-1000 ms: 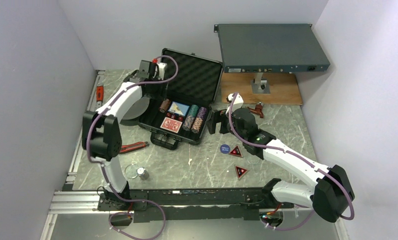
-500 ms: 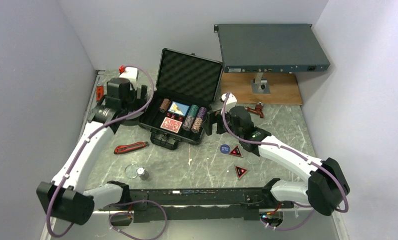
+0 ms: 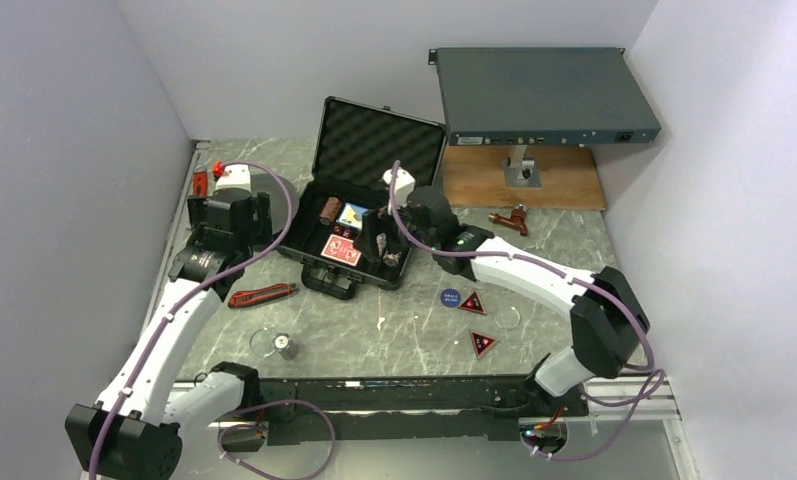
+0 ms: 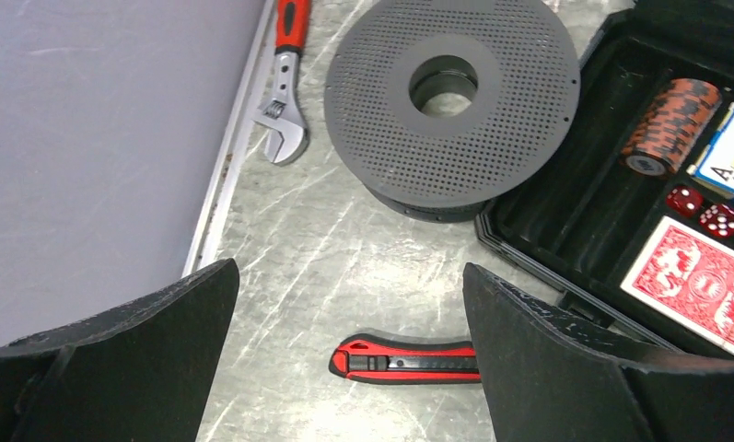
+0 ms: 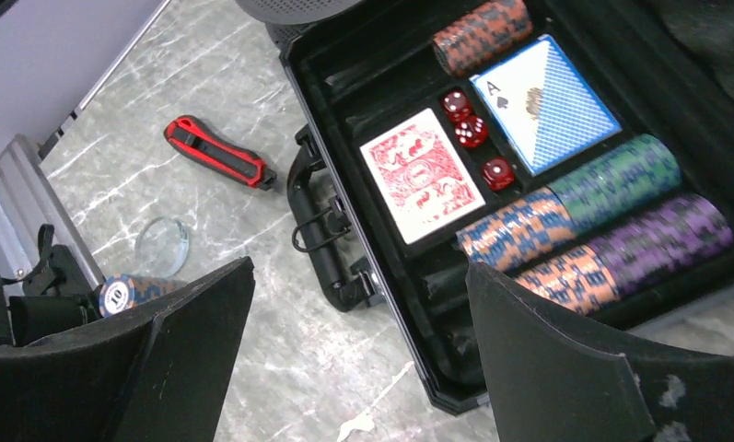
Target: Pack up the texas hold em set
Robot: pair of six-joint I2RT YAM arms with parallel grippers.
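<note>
Hovering wide open, left tool (image 4: pixel 346 273) and right tool (image 5: pixel 360 273) hold nothing

Brightness: bright, even, diffuse, falling from above the briefcase (image 3: pixel 379 140).
Shadows: soft and short around the briefcase; deeper under the grey box (image 3: pixel 544 95) behind and to its right.
Glare: mild sheen on the counter (image 4: pixel 280 230) left of the briefcase.
Focus: overhead view slightly soft; wrist views crisp on the briefcase tray, blurred on the near fingers (image 4: pixel 133 368) of the left end effector (image 4: pixel 349 267).
Dark areas: briefcase foam nearly black, little detail.
</note>
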